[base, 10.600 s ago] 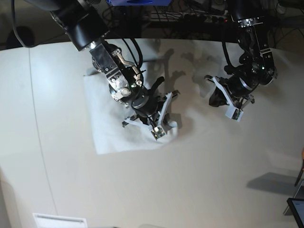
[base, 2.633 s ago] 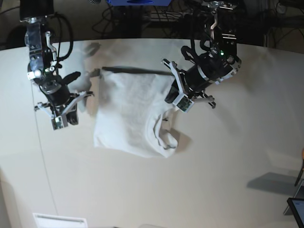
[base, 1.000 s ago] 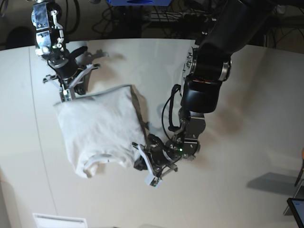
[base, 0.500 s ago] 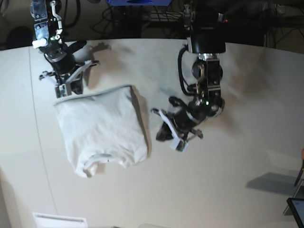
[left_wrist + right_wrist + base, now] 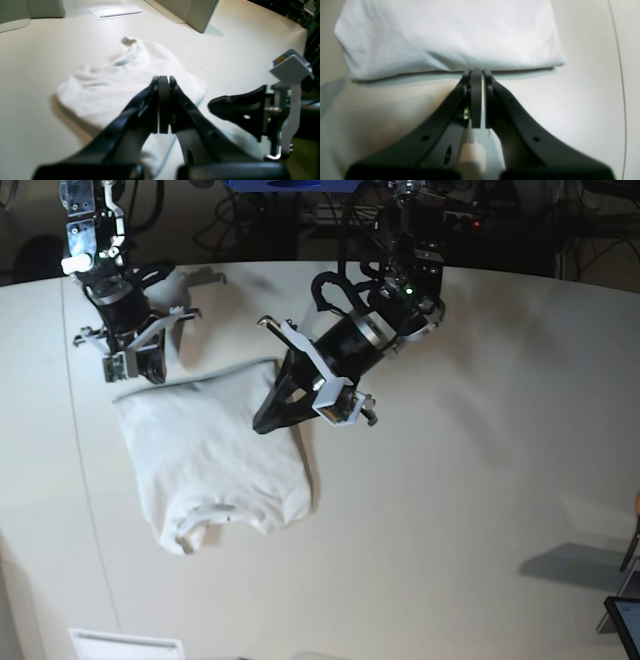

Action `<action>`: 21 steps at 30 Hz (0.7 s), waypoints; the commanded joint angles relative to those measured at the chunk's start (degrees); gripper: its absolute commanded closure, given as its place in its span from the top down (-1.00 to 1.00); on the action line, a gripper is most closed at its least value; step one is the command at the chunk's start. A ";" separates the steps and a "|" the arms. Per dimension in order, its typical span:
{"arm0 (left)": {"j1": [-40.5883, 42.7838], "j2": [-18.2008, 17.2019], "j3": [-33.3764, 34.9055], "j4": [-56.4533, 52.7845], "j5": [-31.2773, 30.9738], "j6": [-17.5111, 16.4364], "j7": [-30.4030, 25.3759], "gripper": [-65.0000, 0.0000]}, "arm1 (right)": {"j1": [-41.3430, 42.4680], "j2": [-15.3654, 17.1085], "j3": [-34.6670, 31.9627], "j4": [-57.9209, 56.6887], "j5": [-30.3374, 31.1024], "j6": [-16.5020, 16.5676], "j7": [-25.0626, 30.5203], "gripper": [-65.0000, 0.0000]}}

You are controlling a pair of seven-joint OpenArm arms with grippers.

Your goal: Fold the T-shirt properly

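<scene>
1. The T-shirt (image 5: 210, 450) lies folded into a rough rectangle on the left part of the off-white tabletop (image 5: 480, 480) in the base view, with its ribbed collar (image 5: 205, 515) at the near end and some wrinkles across the top layer.
2. The left gripper (image 5: 268, 420) has its fingers pressed together with nothing between them; its tips point down at the shirt's right edge, near the far corner.
3. In the left wrist view, that same gripper (image 5: 161, 105) shows its two dark fingers flat against each other, with the shirt (image 5: 120, 85) spread on the table beyond them.
4. The right gripper (image 5: 125, 365) hangs at the shirt's far left corner, jaws pressed together and empty.
5. From the right wrist view, the closed fingertips of the right gripper (image 5: 475, 100) sit just beside the folded edge of the shirt (image 5: 450, 37), where two layers of cloth are stacked.
</scene>
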 commanded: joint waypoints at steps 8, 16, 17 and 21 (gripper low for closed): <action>-6.07 0.18 3.68 -15.66 -0.68 4.90 -12.12 -1.00 | 5.34 1.66 0.27 2.31 0.27 0.05 3.79 -0.94; -9.94 0.79 5.43 -22.96 -0.59 4.99 -12.73 -1.00 | 11.67 1.84 -0.35 1.26 0.36 0.14 3.70 -0.94; -9.94 0.79 5.52 -24.10 -0.15 4.99 -12.73 -1.00 | 12.37 1.75 -0.35 0.38 0.45 0.14 3.70 -0.94; -11.35 0.70 5.35 -31.14 7.68 4.99 -13.08 -1.00 | 14.48 1.22 -0.35 -3.32 0.45 3.04 3.70 -0.94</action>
